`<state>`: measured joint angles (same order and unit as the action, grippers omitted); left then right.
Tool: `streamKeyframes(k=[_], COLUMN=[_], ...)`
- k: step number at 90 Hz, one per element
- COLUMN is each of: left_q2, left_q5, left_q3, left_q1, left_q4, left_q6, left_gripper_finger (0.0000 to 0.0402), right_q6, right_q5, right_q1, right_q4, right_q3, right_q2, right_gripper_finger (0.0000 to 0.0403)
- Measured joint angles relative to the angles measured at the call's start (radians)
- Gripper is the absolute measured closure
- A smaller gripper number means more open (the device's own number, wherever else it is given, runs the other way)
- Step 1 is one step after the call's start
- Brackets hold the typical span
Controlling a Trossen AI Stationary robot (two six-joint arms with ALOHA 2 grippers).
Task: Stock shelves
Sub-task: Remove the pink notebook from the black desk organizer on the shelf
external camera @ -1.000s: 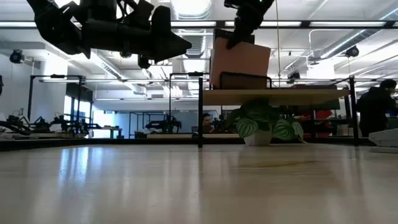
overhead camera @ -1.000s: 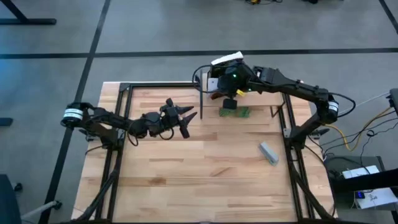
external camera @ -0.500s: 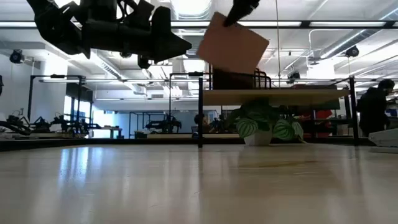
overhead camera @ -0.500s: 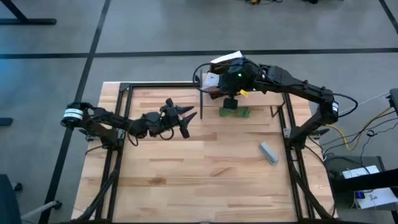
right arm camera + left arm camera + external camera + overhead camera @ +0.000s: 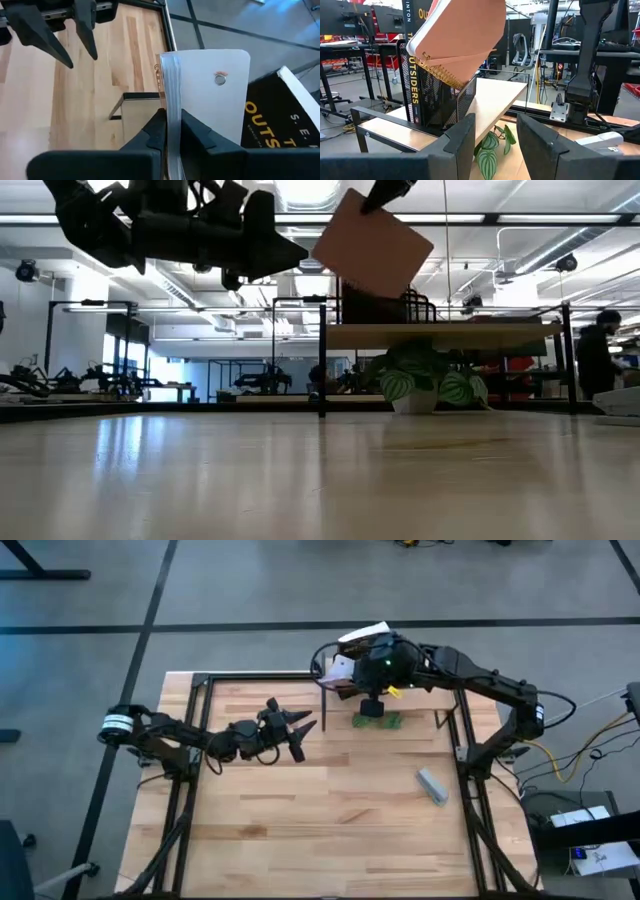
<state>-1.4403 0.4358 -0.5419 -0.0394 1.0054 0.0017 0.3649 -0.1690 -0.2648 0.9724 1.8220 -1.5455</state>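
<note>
A salmon-covered spiral notebook point(image 5: 372, 255) hangs tilted above the black wire rack point(image 5: 385, 305), with my right gripper point(image 5: 388, 190) shut on it. The rack stands on the small wooden shelf point(image 5: 470, 335) at the table's far side. A black book point(image 5: 412, 60) stands upright in the rack. A potted plant point(image 5: 425, 385) sits under the shelf board. My left gripper point(image 5: 300, 730) hovers open over the table's left middle, pointing at the shelf, with nothing between its fingers. My right gripper pinches the notebook's upper edge point(image 5: 172, 112) between its two fingers point(image 5: 192, 131), one on each cover. The fingers come from above, pointing down. The notebook hangs tilted below them, its spiral binding point(image 5: 440, 70) lowest, lifted clear of the rack and the shelf.
A small grey object point(image 5: 432, 785) lies on the table toward the right edge. Black frame rails point(image 5: 190, 780) run along the table's left and right sides. Bare wood lies between my left gripper and the table's near edge.
My right gripper has risen with the notebook. A second ago the notebook stood upright in the rack on the shelf; now it is lifted out of the rack and tipped to a slant, one corner low.
</note>
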Motion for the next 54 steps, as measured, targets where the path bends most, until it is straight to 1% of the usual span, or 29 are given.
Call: streamKeyframes(k=[24,54], left_q2=[0.000,0.000], left_q5=[0.000,0.000], left_q3=[0.000,0.000], left_q1=[0.000,0.000], left_q4=[0.000,0.000], left_q6=[0.000,0.000], left_gripper_finger=[0.0274,0.0274], right_q6=[0.009,0.025], right_q5=[-0.028,-0.152], right_q1=[0.028,0.098], right_q4=[0.000,0.000], right_q3=[0.002,0.002], right_q2=[0.000,0.000], right_gripper_finger=[0.0384,0.0384])
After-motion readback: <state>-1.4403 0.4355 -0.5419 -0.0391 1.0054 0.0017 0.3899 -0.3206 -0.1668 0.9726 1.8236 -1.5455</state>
